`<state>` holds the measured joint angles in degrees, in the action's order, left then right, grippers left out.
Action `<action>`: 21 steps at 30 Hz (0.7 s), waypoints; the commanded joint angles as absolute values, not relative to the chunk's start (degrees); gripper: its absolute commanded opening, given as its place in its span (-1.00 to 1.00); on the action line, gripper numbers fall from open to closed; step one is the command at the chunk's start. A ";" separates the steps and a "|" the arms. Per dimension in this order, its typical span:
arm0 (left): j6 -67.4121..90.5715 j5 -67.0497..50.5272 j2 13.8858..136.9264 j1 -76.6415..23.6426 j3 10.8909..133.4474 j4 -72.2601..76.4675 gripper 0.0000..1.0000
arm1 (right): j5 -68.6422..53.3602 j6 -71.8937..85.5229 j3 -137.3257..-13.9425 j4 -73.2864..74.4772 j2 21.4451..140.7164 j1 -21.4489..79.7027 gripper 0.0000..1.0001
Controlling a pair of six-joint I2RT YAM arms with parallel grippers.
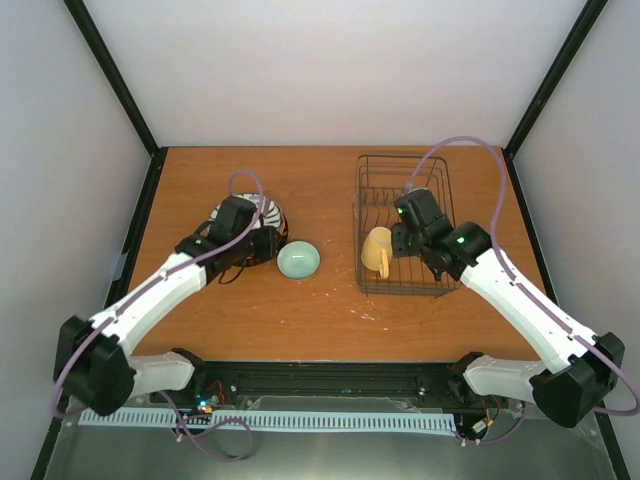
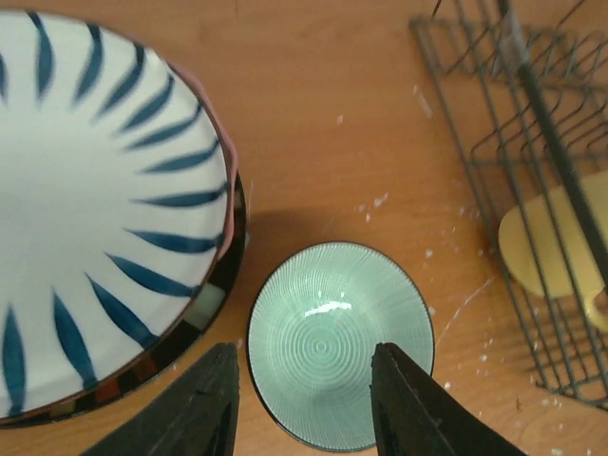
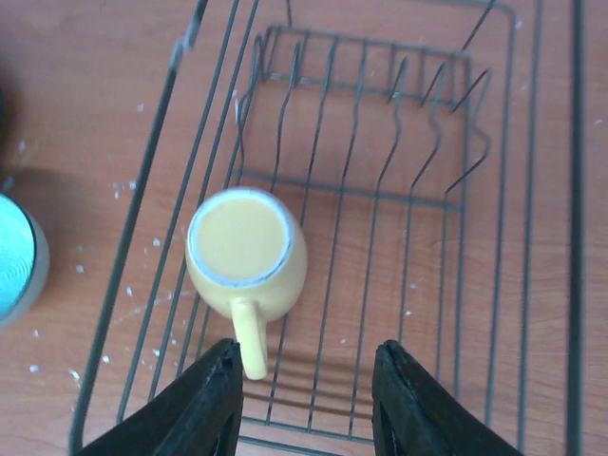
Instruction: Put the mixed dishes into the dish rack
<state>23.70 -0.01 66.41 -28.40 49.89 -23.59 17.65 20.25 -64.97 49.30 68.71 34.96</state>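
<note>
Left gripper spread above the mint-green bowl; right gripper spread over the dish rack.
Both pairs of jaws stand apart and hold nothing. The left fingers do not touch the bowl. From the top, the bowl sits on the table at about 4 o'clock from the plate stack, just beside it. The striped plate lies uppermost, with the pink plate and the dark plate edging out beneath. The yellow mug rests inside the rack toward its 7 o'clock corner — handle at 6 o'clock in the right wrist view.

Brown wood counter, white specks scattered near its front-middle. White walls around, black corner posts.
</note>
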 commanded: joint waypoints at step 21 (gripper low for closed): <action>32.13 -14.37 79.36 -28.56 60.74 -51.67 -0.14 | 17.38 21.56 -74.14 58.59 69.39 32.61 -0.26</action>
